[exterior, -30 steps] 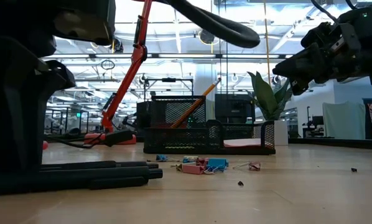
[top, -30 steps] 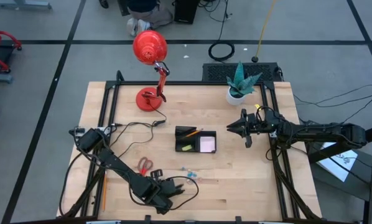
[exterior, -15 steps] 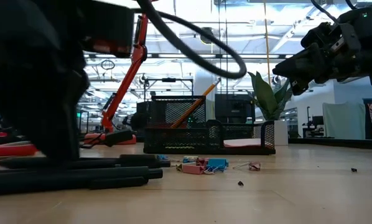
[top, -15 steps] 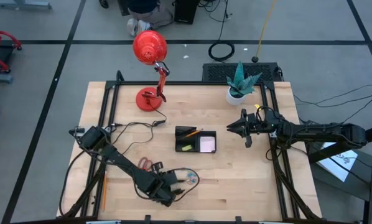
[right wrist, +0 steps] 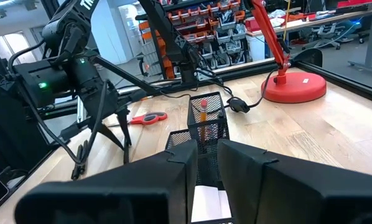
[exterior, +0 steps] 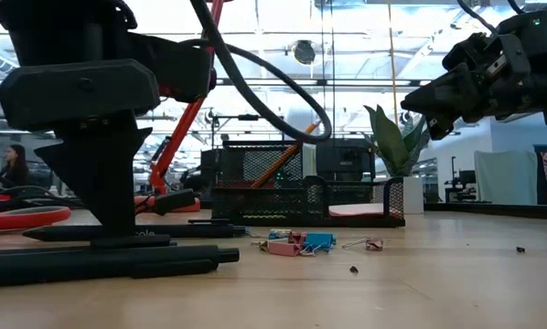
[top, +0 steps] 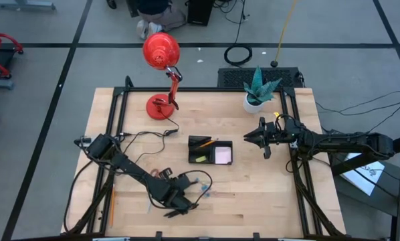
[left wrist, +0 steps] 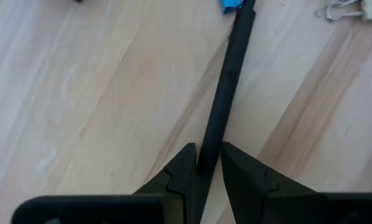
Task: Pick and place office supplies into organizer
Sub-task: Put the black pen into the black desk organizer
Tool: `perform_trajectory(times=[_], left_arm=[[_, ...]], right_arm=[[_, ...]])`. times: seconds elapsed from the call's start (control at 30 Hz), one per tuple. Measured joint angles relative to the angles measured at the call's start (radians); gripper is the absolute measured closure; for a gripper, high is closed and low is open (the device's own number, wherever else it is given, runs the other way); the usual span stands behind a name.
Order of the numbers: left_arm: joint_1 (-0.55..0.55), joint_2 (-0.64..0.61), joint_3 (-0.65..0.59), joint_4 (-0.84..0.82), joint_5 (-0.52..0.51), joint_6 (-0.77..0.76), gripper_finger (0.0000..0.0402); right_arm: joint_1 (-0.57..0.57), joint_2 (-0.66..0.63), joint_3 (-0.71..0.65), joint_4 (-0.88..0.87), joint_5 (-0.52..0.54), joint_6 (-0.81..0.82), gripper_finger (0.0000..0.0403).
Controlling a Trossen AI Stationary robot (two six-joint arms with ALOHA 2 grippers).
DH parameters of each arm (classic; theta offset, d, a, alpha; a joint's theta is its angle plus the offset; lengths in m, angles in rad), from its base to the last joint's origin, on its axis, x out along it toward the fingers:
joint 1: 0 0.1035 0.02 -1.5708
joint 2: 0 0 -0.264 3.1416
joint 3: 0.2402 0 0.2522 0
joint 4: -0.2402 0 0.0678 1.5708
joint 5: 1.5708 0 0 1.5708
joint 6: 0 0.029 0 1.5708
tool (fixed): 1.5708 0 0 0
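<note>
The pale wood-grain bench stands on grey floor, an open workshop with racks behind it. The left tool is pinched on a slim matte black pen near the bench's front edge. More pens lie by the red-handled scissors. The black mesh organizer sits mid-bench, holding an orange pencil. The right tool hangs nearly closed, empty, beside it.

Robotics lab or workshop: wooden tabletop on a black frame over grey taped floor, storage racks with red bins far behind, more workbenches, loose floor cables, bright ceiling lights.
</note>
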Motion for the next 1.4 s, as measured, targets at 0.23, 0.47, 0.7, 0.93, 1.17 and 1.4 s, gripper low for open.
perform_trajectory(times=[0.23,0.47,0.7,0.93,1.17,1.4], left_arm=[[-0.025,0.01,0.058,-0.019,-0.072,0.161,0.0321],[-0.006,0.006,0.136,-0.017,-0.088,0.29,0.0321],[0.05,0.006,0.145,-0.014,0.012,0.332,0.0305],[0.071,0.005,0.145,-0.026,0.095,0.397,0.0236],[0.093,0.0,0.077,0.001,0.142,0.412,0.021],[0.106,-0.006,0.016,0.079,0.168,0.412,0.0234]], right_arm=[[0.0,0.0,0.0,0.0,0.0,0.0,0.0344],[0.0,0.0,0.0,0.0,0.0,-0.001,0.0344],[0.0,0.0,0.0,0.0,0.0,-0.001,0.0344],[0.0,0.0,0.0,0.0,0.0,-0.001,0.0344],[0.0,0.0,0.0,0.0,0.0,-0.001,0.0344],[0.0,0.0,0.0,0.0,0.0,-0.001,0.0344]])
